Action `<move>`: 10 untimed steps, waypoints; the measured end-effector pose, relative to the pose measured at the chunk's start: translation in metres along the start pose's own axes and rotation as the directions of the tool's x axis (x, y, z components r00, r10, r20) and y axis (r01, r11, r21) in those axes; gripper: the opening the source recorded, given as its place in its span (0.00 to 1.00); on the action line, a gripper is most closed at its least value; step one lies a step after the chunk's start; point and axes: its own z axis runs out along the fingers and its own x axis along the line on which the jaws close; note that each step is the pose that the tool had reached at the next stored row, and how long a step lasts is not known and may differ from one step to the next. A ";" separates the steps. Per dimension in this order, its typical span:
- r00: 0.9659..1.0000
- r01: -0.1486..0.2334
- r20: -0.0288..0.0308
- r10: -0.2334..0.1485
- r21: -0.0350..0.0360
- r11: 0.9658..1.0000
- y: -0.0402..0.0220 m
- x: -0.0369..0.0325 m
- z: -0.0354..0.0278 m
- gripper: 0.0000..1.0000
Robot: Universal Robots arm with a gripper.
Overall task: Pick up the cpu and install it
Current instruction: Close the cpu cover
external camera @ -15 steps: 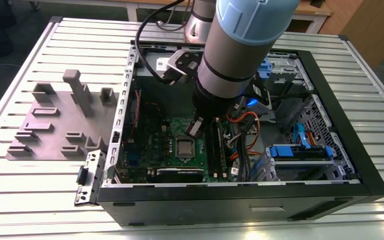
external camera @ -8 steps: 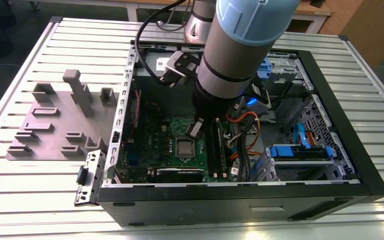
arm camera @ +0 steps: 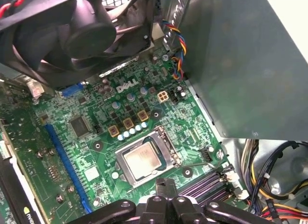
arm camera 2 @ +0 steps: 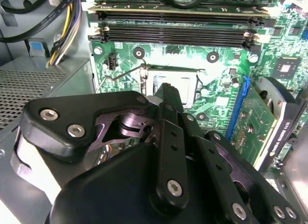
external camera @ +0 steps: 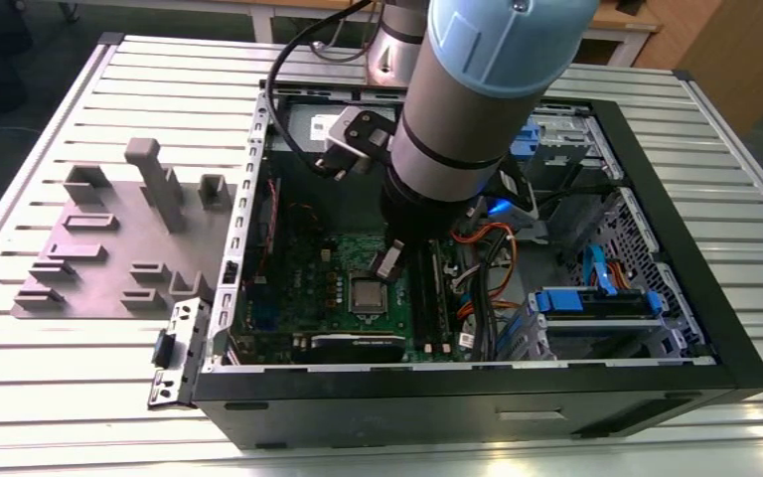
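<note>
The cpu [arm camera: 143, 161] lies flat in the motherboard [arm camera: 96, 137] socket, directly beneath the gripper [arm camera: 166, 188]. Its jaws look clenched and empty.

Small flat square cpu [arm camera: 143, 161], silvery-grey metal top with a thin pale rim and faint print across the face. Lies flat and level, seated in the square socket on the green motherboard, its edges squared with the socket walls. Sits beside the row of dark memory slots and near a cluster of small gold-capped parts, as seen in the first wrist view. Shows as a small grey square [external camera: 370, 295] low on the board inside the open computer case in the exterior view. Partly hidden in the second wrist view, only a pale strip of the top [arm camera 2: 187, 86] visible.
</note>
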 end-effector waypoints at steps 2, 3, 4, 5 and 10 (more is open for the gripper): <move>1.000 0.000 0.000 0.000 0.000 1.000 -0.0004 0.0009 -0.0001 0.11; 1.000 0.000 0.000 0.000 0.000 1.000 -0.0004 0.0016 -0.0002 0.11; 1.000 0.000 0.000 0.000 0.000 1.000 0.0000 0.0027 -0.0002 0.11; 1.000 0.001 0.000 -0.001 0.000 1.000 0.0006 0.0038 -0.0002 0.11; 1.000 0.001 0.000 -0.001 0.000 1.000 0.0039 0.0063 0.0000 0.11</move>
